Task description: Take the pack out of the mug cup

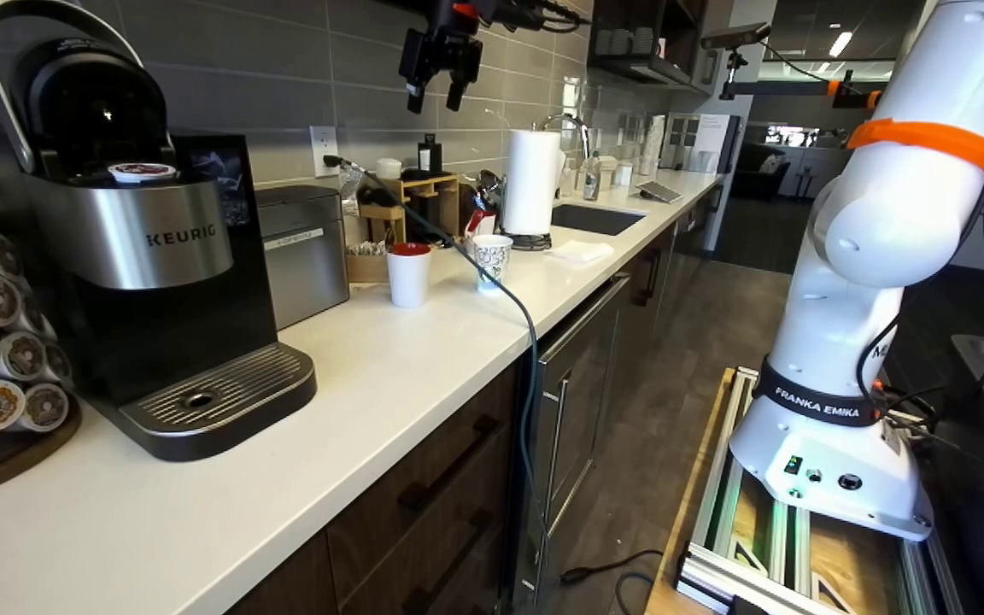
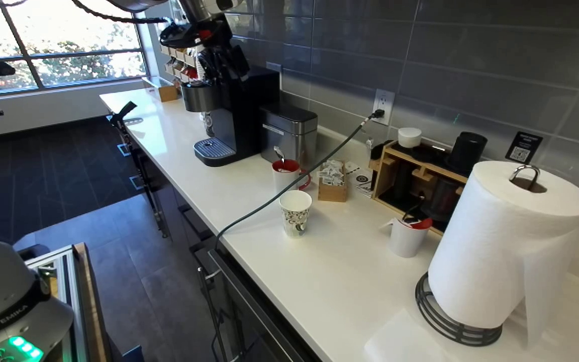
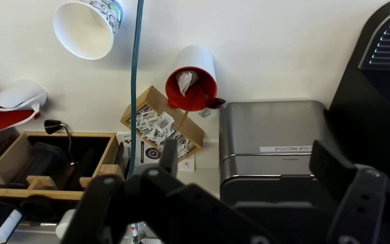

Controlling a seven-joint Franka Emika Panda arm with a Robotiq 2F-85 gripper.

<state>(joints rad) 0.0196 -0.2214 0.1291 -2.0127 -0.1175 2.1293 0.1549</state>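
Note:
The mug cup point(image 1: 409, 278) stands upright on the counter, plain white outside and red inside. It also shows in the other exterior picture point(image 2: 283, 181) and in the wrist view point(image 3: 196, 59), with its red handle towards the wall. A small white pack point(image 3: 185, 81) lies inside it, beside a spoon point(image 3: 215, 103) that sticks out over the rim. My gripper point(image 3: 245, 157) is open and empty. It hangs high above the counter near the wall in both exterior views point(image 1: 436, 96) point(image 2: 226, 68), apart from the mug cup.
A patterned paper cup point(image 2: 295, 216) stands beside the mug; a blue-green cable point(image 2: 269, 201) crosses close by. A wooden sachet box point(image 3: 164, 125), steel bin point(image 3: 273, 128), coffee machine point(image 1: 150, 231), second white-and-red cup point(image 2: 407, 239), wooden rack point(image 2: 385, 188) and paper-towel roll point(image 2: 505, 251) stand around.

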